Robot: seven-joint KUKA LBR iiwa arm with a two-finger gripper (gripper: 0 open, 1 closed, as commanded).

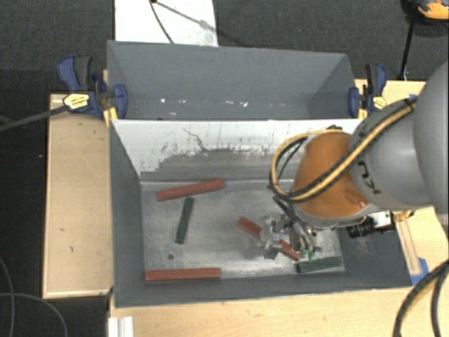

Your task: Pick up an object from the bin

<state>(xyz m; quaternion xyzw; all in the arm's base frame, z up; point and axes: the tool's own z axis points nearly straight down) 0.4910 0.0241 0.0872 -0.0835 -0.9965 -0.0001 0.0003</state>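
Bin (126, 216), grey metal.
Gripper (284, 243): low near the front-right corner, between a short red block (247, 226) and a green slab (319, 264), probably to take one. Whether the jaws are spread or closed cannot be told.
Left half, loose: back red bar (190, 189), dark green bar (184, 220), front red bar (182, 274).

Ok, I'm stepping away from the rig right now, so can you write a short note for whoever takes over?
Gripper: low in the right part of the bin, over a small red piece; grip cannot be told.
Close by: green block to its right, short red piece to its left.
Further left: upper red-brown bar, dark green bar, lower red-brown bar, all flat on the floor.
Done: arm is down at the pick spot.
Left: confirm the grasp and lift.
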